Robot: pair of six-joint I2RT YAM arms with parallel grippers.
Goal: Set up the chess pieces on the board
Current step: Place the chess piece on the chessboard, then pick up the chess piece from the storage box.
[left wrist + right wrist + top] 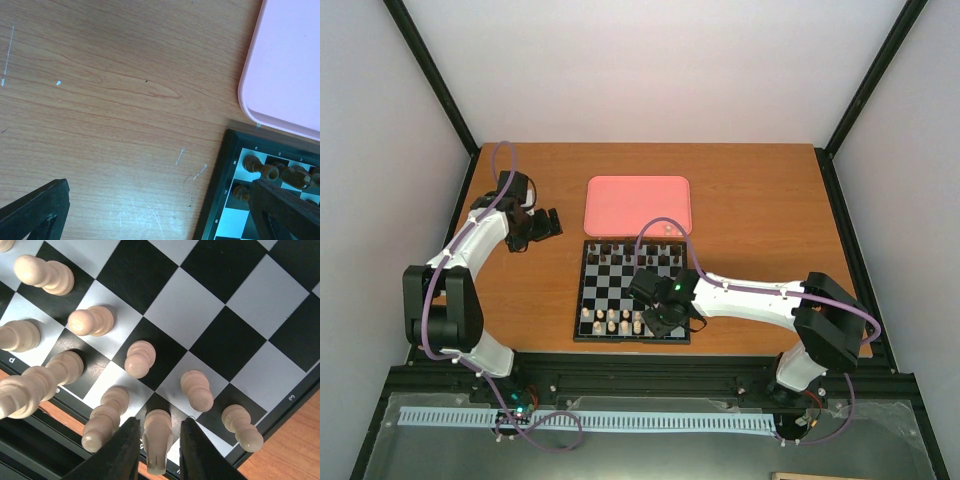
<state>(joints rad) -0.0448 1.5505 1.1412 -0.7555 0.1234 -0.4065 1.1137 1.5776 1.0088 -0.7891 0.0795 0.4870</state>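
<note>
One board (582, 292), one pink tray (638, 205), two arms (750, 297), at least nine cream pieces (140, 359).

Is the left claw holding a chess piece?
No, the left gripper stands open above the wooden table, nothing between its fingers.

Between the left fingers (35, 210), matt black plastic, the table (125, 100) shows wood grain, matt and finely scratched. The tray (290, 65) beyond looks smooth pink plastic. Under the right fingers (117, 455), the board (210, 305) is faintly glossy; chess pieces (140, 359) smooth, satin.
</note>
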